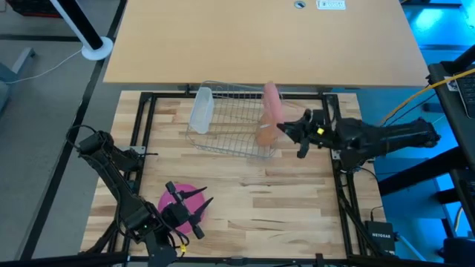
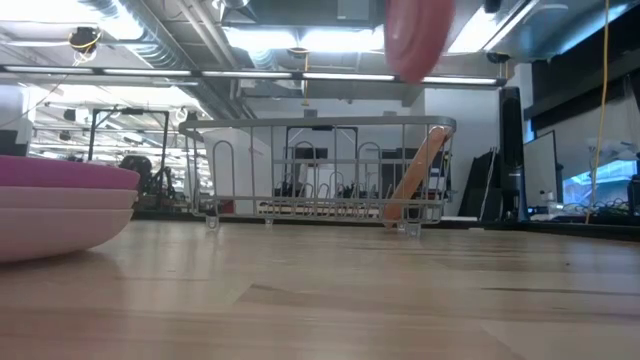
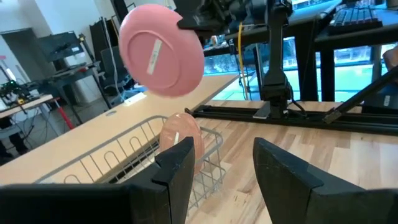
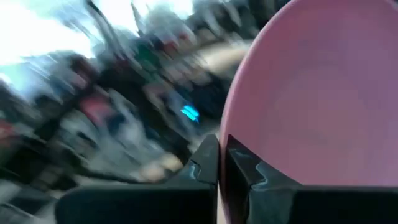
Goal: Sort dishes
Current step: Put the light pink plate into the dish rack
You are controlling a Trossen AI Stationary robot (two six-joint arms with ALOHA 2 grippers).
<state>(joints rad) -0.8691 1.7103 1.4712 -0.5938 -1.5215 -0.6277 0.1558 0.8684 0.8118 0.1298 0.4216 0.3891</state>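
Wood table: wire rack & magenta plate.

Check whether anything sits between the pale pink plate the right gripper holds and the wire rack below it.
Nothing visible does. The right gripper holds the pale pink plate on edge above the wire rack; the tan plate already leans there, just beneath.

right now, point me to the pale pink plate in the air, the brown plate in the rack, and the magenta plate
pale pink plate (image 3: 163, 51), left wrist view, its round face.
brown plate (image 2: 416, 178), low view, its slanted edge in the rack.
magenta plate (image 1: 178, 196), high view, its visible face by the left tool.
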